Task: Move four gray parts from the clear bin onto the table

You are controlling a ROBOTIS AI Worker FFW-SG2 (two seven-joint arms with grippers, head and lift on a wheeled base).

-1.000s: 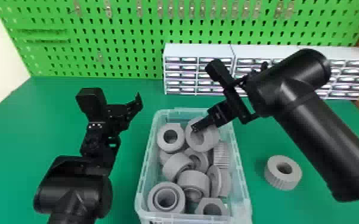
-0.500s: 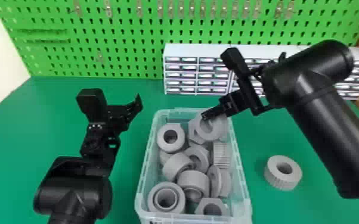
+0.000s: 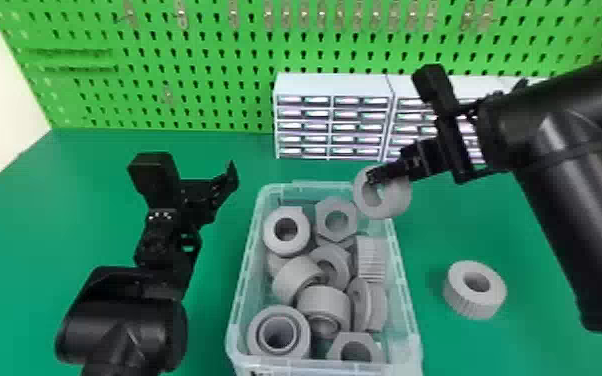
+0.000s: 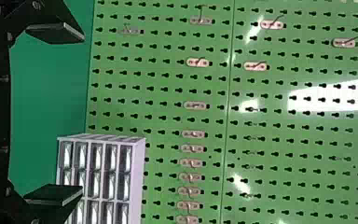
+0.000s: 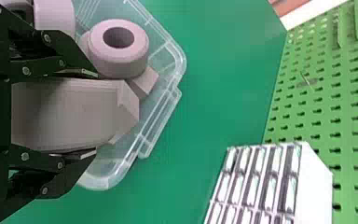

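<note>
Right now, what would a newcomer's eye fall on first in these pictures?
Probably first on the right hand, gripping a gray ring at the far right corner of the clear bin. Next come the jumbled gray parts inside that bin, and the lone ridged part on the green table to its right. Behind the table, the bright green pegboard also draws attention.

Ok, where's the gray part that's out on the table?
In the head view, the gray part lies on the green table, right of the clear bin, about level with the bin's middle.
</note>
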